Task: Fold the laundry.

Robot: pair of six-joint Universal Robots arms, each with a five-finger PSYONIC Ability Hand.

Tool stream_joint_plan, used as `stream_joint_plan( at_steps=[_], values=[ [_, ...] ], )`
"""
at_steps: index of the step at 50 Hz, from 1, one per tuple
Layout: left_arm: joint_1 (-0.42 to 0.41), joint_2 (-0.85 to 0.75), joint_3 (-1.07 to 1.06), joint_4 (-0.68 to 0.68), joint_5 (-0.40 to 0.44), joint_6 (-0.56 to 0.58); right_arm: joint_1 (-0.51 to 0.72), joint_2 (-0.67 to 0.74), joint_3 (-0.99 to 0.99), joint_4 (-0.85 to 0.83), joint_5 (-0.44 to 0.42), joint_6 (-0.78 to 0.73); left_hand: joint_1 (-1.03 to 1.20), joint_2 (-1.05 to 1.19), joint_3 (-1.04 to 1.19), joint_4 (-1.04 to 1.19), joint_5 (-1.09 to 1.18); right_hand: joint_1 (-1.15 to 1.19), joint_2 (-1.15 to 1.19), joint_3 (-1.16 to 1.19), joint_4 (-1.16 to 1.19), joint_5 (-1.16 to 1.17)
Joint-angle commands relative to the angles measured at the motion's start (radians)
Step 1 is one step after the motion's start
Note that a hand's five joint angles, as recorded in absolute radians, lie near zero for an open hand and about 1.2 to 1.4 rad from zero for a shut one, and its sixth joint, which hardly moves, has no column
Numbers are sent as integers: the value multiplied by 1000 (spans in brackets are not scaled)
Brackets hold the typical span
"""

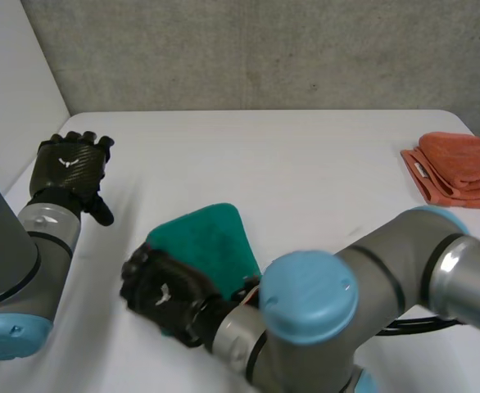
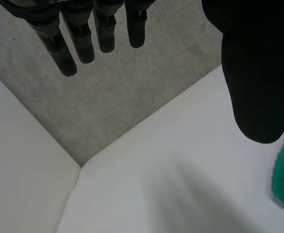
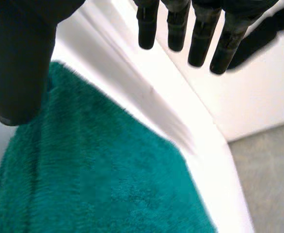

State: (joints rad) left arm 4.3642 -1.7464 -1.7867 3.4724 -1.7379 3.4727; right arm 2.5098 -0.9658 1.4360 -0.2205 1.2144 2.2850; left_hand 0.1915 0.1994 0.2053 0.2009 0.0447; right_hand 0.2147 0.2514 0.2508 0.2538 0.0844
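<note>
I see the folded teal terry towel (image 1: 211, 237) lying on the white counter (image 1: 289, 164), near its front edge and left of centre. My right hand (image 1: 162, 291) sits at the towel's near-left edge. Its fingers (image 3: 200, 43) are straight and released, with the cloth under the palm; I cannot tell whether the thumb (image 3: 16, 63) touches it. My left hand (image 1: 66, 168) hangs over the counter's left side, well apart from the towel, its fingers (image 2: 79, 39) straight and holding nothing. A folded orange towel (image 1: 461, 168) rests at the far right edge.
</note>
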Motion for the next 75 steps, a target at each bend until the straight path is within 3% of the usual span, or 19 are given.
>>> stream_joint_plan(
  at_steps=[1, 5, 15, 24, 32, 44, 52, 61, 65, 70, 75],
  values=[
    [-67, -16, 23, -6, 14, -15, -224, -112, 11, 30, 91, 427, -16, -24, -30, -26, -44, -40, -77, -76, -79, -84],
    [-143, -57, 42, -39, 28, -18, -289, -113, -35, 134, 105, 631, -13, -21, -27, -23, -41, -40, -77, -76, -79, -84],
    [-206, -87, 56, -180, 24, -136, -293, 33, -222, 311, 109, 674, -4, -12, -18, -14, -32, -40, -77, -76, -79, -84],
    [-216, -200, 69, -286, 26, -213, -287, 163, -376, 455, 108, 663, -13, -21, -27, -23, -41, -40, -77, -76, -79, -84],
    [-213, -266, 72, -283, 28, -210, -287, 193, -387, 455, 106, 646, -10, -18, -24, -20, -38, -40, -77, -76, -79, -84],
    [-196, -286, 87, -289, 20, -199, -289, 236, -390, 457, 172, 479, -10, -18, -24, -20, -38, -40, -77, -76, -79, -84],
    [-204, -248, 99, -289, 21, -162, -290, 161, -368, 446, 169, 493, -13, -21, -27, -23, -41, -40, -77, -76, -79, -84],
    [-196, -32, 133, -288, 41, -162, -301, -31, -247, 336, 183, 586, -17, -25, -31, -26, -45, -40, -77, -76, -79, -84],
    [-176, 47, 154, -291, 84, -161, -307, -111, -158, 302, 221, 629, -17, -25, -31, -26, -45, -40, -77, -76, -79, -84],
    [-150, 103, 200, -299, 207, -170, -339, -201, -27, 253, 303, 639, -17, -25, -31, -26, -45, -40, -77, -76, -79, -84],
    [-153, 110, 256, -323, 302, -176, -341, -240, 63, 237, 298, 639, -17, -25, -31, -26, -45, -40, -77, -76, -79, -84]
  ],
)
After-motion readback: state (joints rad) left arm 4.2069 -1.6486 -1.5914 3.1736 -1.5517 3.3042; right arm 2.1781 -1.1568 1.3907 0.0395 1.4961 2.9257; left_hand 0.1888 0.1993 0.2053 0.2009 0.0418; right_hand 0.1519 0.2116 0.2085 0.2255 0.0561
